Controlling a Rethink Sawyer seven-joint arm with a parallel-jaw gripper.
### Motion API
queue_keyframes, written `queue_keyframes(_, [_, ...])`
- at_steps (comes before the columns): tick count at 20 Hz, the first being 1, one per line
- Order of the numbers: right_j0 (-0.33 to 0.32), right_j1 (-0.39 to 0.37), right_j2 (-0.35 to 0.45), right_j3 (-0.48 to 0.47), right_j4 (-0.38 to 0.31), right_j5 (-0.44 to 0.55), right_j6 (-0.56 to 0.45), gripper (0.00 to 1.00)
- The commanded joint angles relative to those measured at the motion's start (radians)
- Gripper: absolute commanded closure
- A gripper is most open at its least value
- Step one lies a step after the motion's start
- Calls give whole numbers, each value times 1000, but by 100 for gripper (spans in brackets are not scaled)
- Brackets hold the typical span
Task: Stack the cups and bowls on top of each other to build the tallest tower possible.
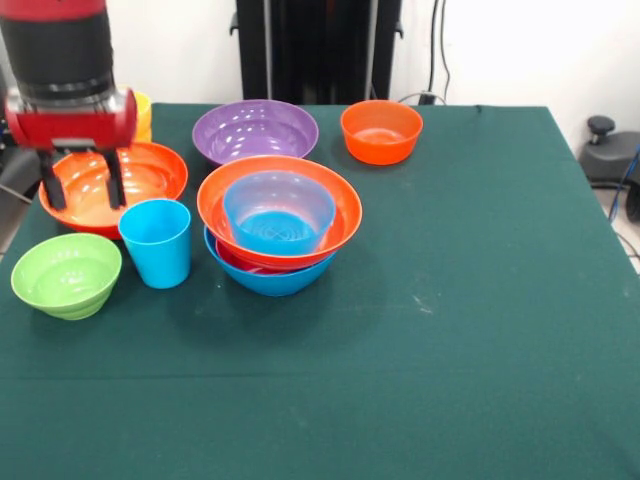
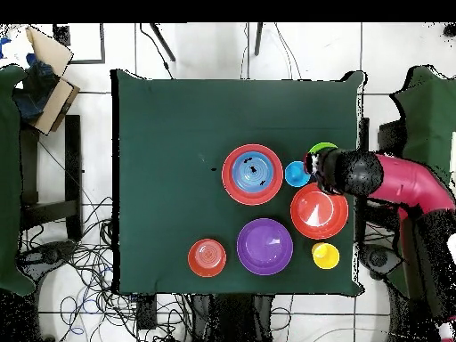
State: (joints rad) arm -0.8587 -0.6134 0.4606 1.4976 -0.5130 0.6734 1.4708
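My gripper (image 1: 83,195) is open and empty, hanging over the edge of the lime green bowl at the left. The sky blue cup (image 1: 157,242) stands upright on the table just in front of a large orange bowl, beside the tower. The tower is a large blue bowl (image 1: 270,281), a sliver of magenta bowl (image 1: 235,263), a large orange bowl (image 1: 338,215) and a medium blue bowl (image 1: 278,215) nested inside. The lime green bowl (image 1: 65,275) sits front left. In the overhead view the gripper (image 2: 317,169) is beside the blue cup (image 2: 297,174), over the edge of the green bowl.
A large purple bowl (image 1: 255,130) and a small orange bowl (image 1: 380,130) stand at the back. The yellow cup (image 1: 143,115) is mostly hidden behind the arm and shows in the overhead view (image 2: 325,256). The green tablecloth (image 1: 450,330) covers the table.
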Motion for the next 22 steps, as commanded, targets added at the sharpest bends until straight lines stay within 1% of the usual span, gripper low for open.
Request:
queue_keyframes(1, [2,-100,61,139,-12,-33,-73,0])
queue_keyframes(6, [10,-73,44,151,-51,-89,-48,0])
queue_keyframes(10, [9,-69,32,165,-63,-105,-46,0])
queue_keyframes(13, [4,-103,27,205,-51,-114,-27,0])
queue_keyframes(18, [-14,-198,19,331,-21,-131,10,0])
queue_keyframes(20, [-21,-229,16,376,-17,-146,21,0])
queue_keyframes(22, [-29,-244,16,407,-19,-163,26,0])
